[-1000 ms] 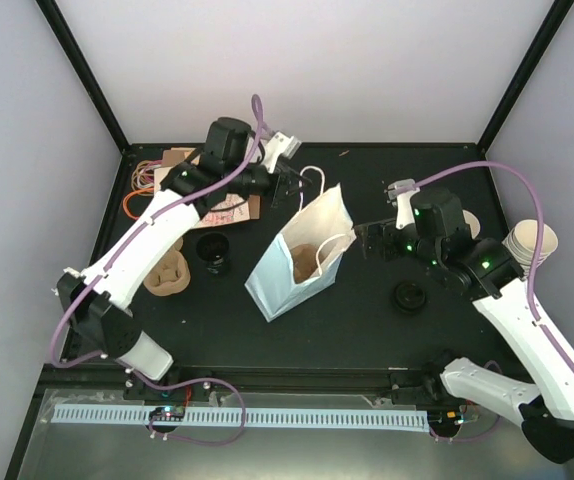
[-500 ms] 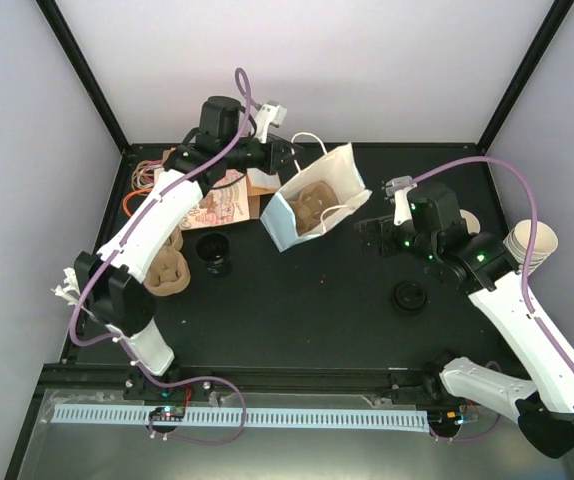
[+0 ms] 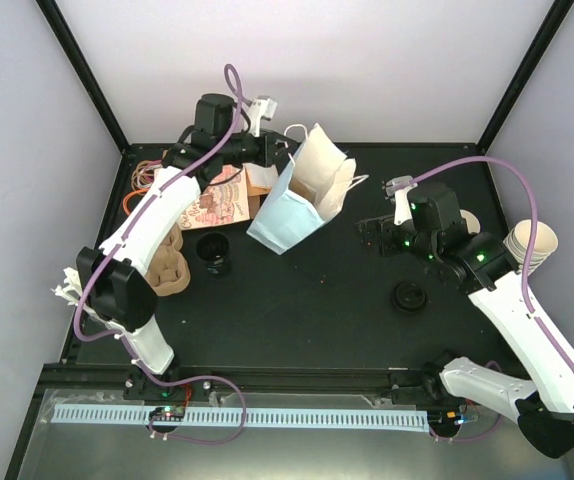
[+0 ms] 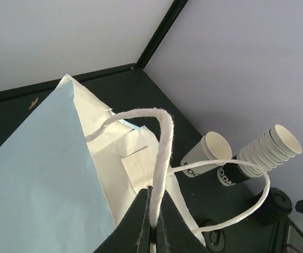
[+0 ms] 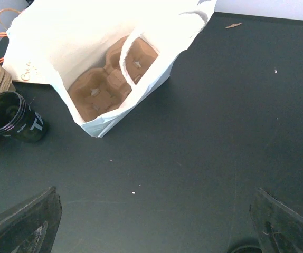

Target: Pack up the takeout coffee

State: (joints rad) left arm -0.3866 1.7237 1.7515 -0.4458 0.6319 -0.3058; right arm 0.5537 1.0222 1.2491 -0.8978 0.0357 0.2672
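One bag handle (image 4: 162, 150) tight in the left end effector (image 4: 152, 224); right end effector (image 3: 370, 236) wide, empty; cup (image 4: 205, 156) print illegible.

Bare table (image 3: 327, 300) between the paper bag (image 3: 302, 190) and the right gripper (image 3: 370, 238) gives an open path; the bag mouth faces that side — a pulp carrier (image 5: 109, 79) fills its floor; a handle loop (image 5: 123, 58) crosses the opening; a black cup (image 5: 11, 118) stands near the bag's left.

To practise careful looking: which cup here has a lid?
The takeout coffee, capped by a black disc and standing alone. The black cup beside the pulp carriers and the cream cups are open-topped.
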